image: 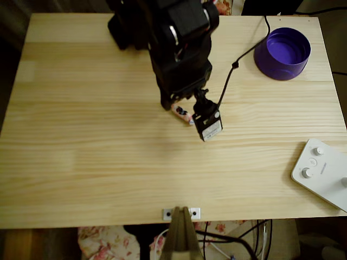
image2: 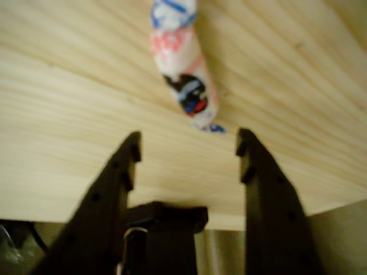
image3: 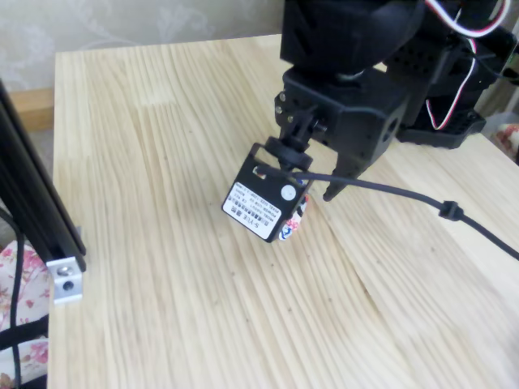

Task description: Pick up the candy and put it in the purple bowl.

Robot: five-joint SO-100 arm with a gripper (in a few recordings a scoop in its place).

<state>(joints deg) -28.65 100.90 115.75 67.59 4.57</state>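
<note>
Gripper (image2: 189, 143) spread above the bench (image: 81, 162), candy (image2: 182, 69) lying just beyond its tips at 12 o'clock; closing from here could nudge it away.

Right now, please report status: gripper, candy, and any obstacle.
Gripper open, low over table, holding nothing. Candy lies on the wood just ahead of the fingertips, not between them. Purple bowl empty at far corner. Camera cable trails toward the bowl.

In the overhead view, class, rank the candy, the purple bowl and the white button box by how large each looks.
1. White button box, though the picture's edge cuts it off, so its lead over the bowl is unsure.
2. Purple bowl.
3. Candy, smallest, partly under the arm.
</note>
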